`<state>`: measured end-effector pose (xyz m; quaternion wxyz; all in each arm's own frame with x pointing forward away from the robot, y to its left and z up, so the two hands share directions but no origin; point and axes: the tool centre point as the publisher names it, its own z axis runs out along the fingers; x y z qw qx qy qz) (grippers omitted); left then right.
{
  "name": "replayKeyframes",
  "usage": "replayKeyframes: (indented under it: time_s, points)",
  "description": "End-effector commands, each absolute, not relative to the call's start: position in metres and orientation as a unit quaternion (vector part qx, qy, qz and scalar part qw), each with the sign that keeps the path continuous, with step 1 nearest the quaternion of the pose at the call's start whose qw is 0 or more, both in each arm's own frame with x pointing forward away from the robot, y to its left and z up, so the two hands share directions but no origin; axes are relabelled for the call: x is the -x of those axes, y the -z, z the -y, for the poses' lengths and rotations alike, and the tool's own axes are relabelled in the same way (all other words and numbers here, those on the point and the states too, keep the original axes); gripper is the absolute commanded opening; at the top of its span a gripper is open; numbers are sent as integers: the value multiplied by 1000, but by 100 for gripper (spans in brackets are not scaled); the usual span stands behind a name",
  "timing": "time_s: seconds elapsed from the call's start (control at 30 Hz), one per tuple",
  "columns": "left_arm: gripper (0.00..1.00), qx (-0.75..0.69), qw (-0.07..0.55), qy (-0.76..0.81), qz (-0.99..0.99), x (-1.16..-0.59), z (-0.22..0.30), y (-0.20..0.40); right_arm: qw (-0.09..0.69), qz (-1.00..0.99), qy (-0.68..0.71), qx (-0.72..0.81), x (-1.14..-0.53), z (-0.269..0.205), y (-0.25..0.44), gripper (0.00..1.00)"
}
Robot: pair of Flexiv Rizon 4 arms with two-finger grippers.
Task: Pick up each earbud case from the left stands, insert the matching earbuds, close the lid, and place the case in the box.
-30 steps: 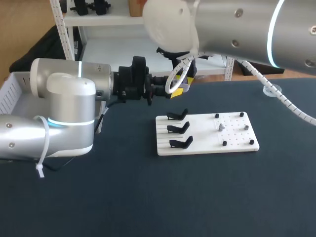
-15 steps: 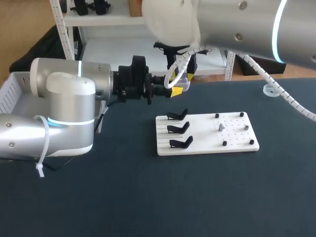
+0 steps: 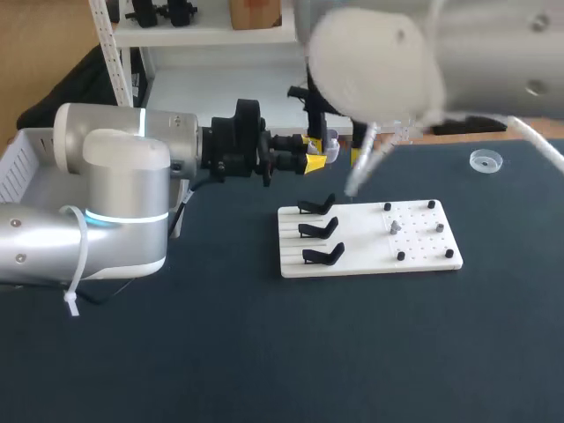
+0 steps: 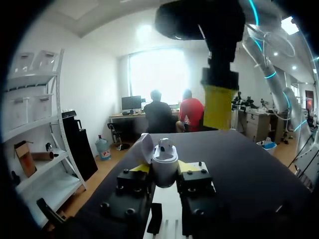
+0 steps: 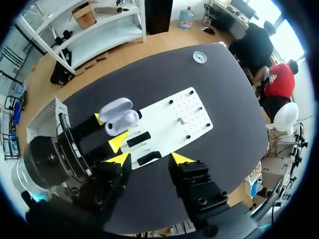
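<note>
The left jaws pinch the open case [image 4: 164,167] from both sides, lid tipped back, above the surface near its far edge, beyond the board [image 3: 370,240]. The right jaws hang spread and empty above it.

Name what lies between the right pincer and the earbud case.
Nothing: bare air separates the right pincer from the open earbud case, as the left wrist view shows.

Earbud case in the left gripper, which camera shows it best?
The left wrist view: the earbud case sits close up, lid open, an earbud inside. The right wrist view shows it from above, smaller; the head view only a sliver.
</note>
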<state>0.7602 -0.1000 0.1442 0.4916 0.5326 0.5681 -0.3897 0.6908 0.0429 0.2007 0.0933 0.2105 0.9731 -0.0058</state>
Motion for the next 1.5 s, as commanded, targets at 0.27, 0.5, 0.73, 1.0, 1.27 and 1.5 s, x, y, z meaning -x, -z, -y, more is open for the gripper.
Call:
replayKeyframes:
  time_s: [0.27, 0.5, 0.73, 1.0, 1.27, 1.5]
  points:
    - [0, -532, 493, 389, -568, -760, 100, -144, 185, -954, -93, -218, -649, 3, -175, 50]
    - [0, -532, 493, 389, -568, -760, 100, -144, 176, -954, -83, -230, -647, 14, -150, 58]
    - [0, -532, 493, 389, -568, -760, 100, -144, 178, -955, -56, -232, -656, 24, -125, 62]
    - [0, -532, 493, 389, -568, -760, 100, -144, 171, -955, -30, -242, -667, 36, -93, 100]
    - [0, -532, 493, 389, -568, -760, 100, -144, 169, -954, -11, -249, -669, 40, -88, 100]
    - [0, -532, 493, 389, -568, -760, 100, -144, 169, -954, -11, -249, -669, 40, -88, 100]
